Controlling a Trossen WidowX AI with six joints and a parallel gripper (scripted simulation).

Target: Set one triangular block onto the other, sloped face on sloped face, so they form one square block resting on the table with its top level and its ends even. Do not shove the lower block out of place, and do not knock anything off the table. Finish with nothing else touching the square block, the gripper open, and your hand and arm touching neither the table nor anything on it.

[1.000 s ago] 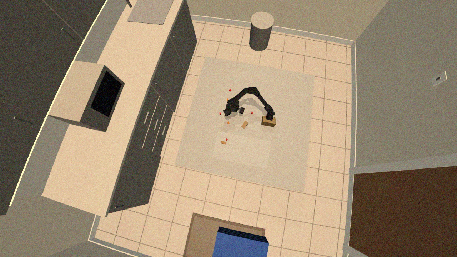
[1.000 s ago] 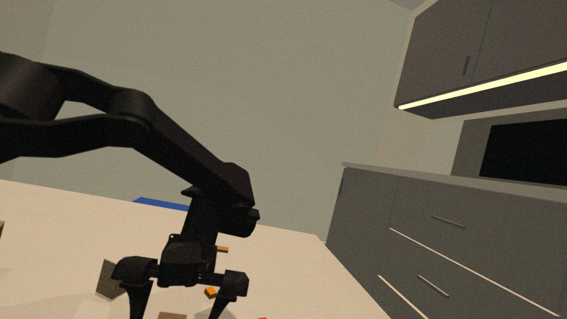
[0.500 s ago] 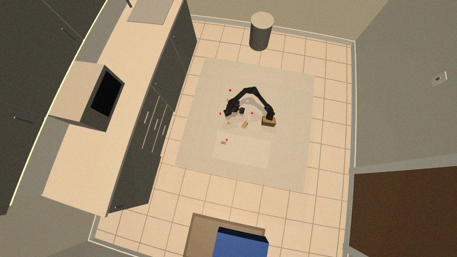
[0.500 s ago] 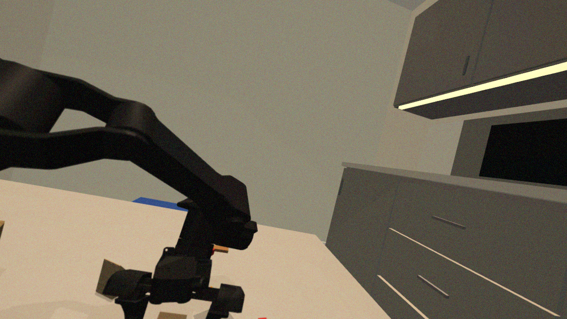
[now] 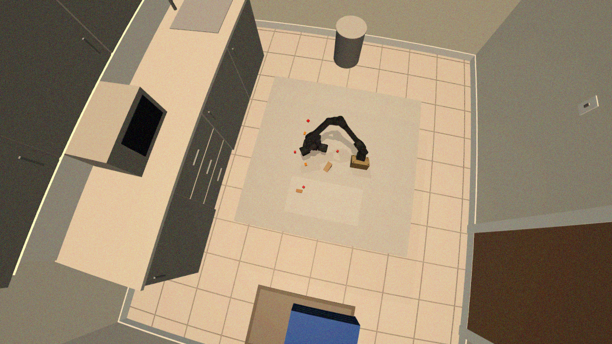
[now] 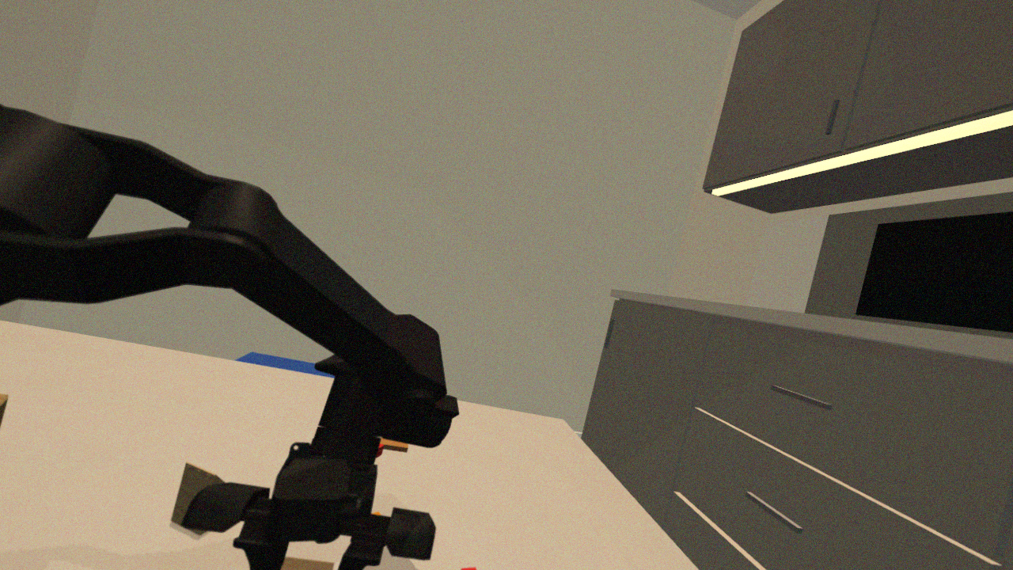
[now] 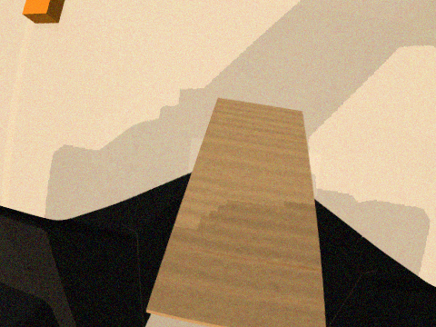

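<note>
My gripper (image 5: 313, 146) (image 6: 309, 555) (image 7: 246, 192) points down, shut on one wooden triangular block (image 6: 308, 565) (image 7: 250, 218). In the wrist view the black fingers press its left and right sides, and its long grained face shows between them. Its underside is hidden, so I cannot tell whether it touches the table. The top view does not show this block clearly under the hand. The other triangular block (image 5: 327, 166) (image 6: 184, 492) stands apart, towards the arm's base; in the exterior view part of it is hidden behind a finger carriage.
Small red cubes (image 5: 308, 120) (image 5: 294, 151) (image 5: 337, 151) and orange blocks (image 5: 304, 133) (image 5: 305, 164) lie around the hand. One orange block (image 7: 41, 9) shows at the wrist view's top left. A flat orange-brown piece (image 5: 299, 190) (image 6: 396, 446) lies beside another red cube (image 5: 303, 187).
</note>
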